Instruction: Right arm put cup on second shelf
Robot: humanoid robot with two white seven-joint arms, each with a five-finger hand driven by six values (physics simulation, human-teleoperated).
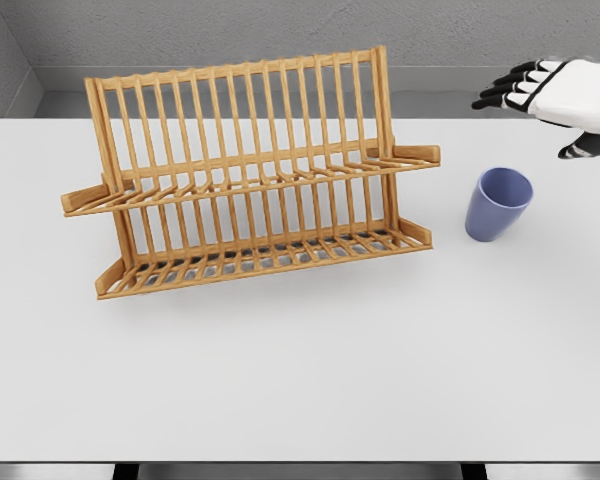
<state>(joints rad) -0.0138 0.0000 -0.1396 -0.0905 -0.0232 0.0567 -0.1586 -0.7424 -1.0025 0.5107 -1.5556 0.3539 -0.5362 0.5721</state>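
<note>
1. Cup [499,203]: there it is, blue-violet, standing upright on the white table [300,380], mouth up, leaning a touch in this view.
2. It sits well over on my right, just past the right end of the wooden rack [250,175], apart from it, not touching.
3. My right hand [555,100] is up above and behind the cup, coming in from the right edge, white with black fingers.
4. Fingers stretched out and loose, pointing left, thumb hanging below; I'm gripping nothing.
5. Clear gap between my hand and the cup, no contact.
6. The rack stands across the middle of the table, tall slatted back, two slatted shelves, one upper, one lower.
7. Grey wall [280,35] runs behind the table.
</note>
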